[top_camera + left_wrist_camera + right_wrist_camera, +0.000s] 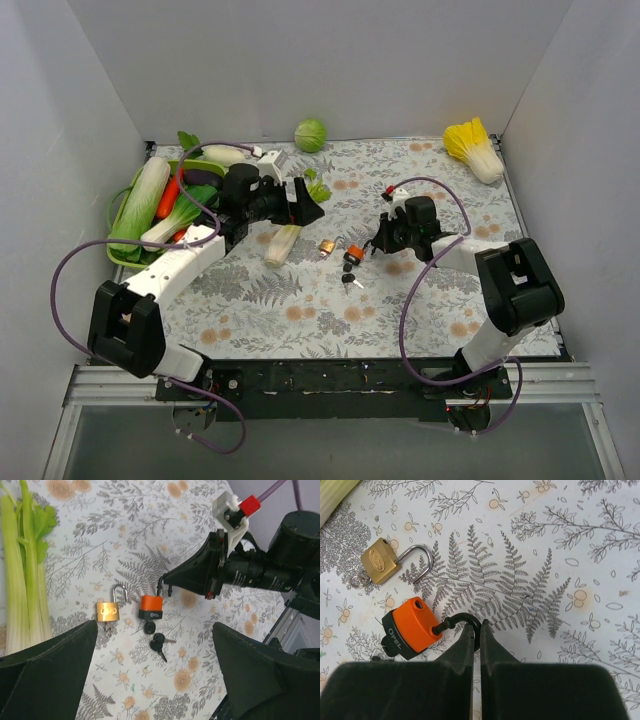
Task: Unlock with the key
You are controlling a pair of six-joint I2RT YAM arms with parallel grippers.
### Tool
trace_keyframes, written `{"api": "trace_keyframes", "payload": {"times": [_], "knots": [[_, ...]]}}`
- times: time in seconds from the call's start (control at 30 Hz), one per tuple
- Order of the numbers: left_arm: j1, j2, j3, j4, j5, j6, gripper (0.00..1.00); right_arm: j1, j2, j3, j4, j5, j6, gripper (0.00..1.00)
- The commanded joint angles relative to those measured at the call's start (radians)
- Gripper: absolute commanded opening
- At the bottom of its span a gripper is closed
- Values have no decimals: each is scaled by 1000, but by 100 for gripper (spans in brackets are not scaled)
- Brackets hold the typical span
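The key lies on open cloth just beside the orange padlock, whose shackle the right gripper pinches with fingers pressed together, while the left gripper hangs spread wide near the celery; the left wrist and top external views show the key plainly.

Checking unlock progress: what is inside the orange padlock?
A black-headed key sits in the orange padlock. Only its head sticks out, and its blade is hidden inside the body.

One brass padlock, one orange padlock, at least two black-headed keys, one celery stalk.
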Motion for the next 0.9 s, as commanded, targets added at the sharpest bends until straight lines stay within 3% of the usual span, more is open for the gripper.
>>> {"api": "trace_keyframes", "payload": {"times": [0.0, 0.17, 0.27, 0.4, 0.87], "knots": [[33, -86, -50, -24, 51, 19, 98, -5, 68, 99, -97, 5, -104, 1], [62, -182, -116, -12, 4, 57, 98, 0, 118, 156, -155, 2, -124, 3], [79, -213, -143, -3, 1, 67, 98, 4, 128, 164, -167, 6, -122, 9], [88, -213, -165, -4, 1, 73, 98, 12, 126, 164, -175, 19, -122, 25], [108, -250, -202, 33, 13, 59, 98, 12, 46, 124, -164, 63, -119, 48]]}}
